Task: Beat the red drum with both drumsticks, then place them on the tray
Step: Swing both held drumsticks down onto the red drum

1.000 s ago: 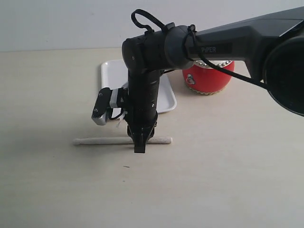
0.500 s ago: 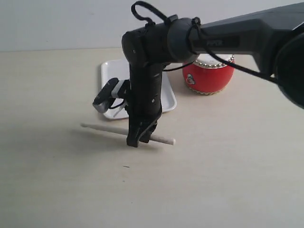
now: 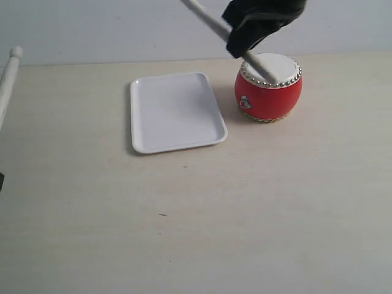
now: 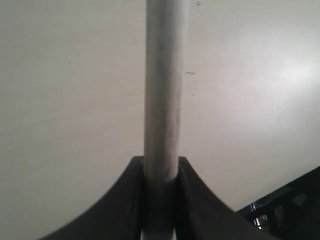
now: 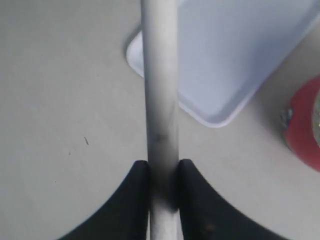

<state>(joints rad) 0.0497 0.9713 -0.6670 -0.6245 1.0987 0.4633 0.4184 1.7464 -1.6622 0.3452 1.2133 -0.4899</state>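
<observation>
A pale beige tabletop (image 3: 245, 214) fills the frame below a grey wall, with the white tray (image 3: 174, 110) left of centre and the red drum (image 3: 272, 101) just to its right, in the upper right. At the top edge, the right gripper (image 3: 242, 48) is clamped on one drumstick (image 3: 207, 17), which slants down to the drum's white skin; contact is unclear. At the far left edge stands the other drumstick (image 3: 7, 82), well apart from the tray, pinched in the left gripper (image 4: 160, 175).

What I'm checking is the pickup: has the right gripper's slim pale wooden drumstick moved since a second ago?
Yes. The pale drumstick rose from the table before the flat white tray, up and right, to above the squat red drum, in the right gripper.
</observation>
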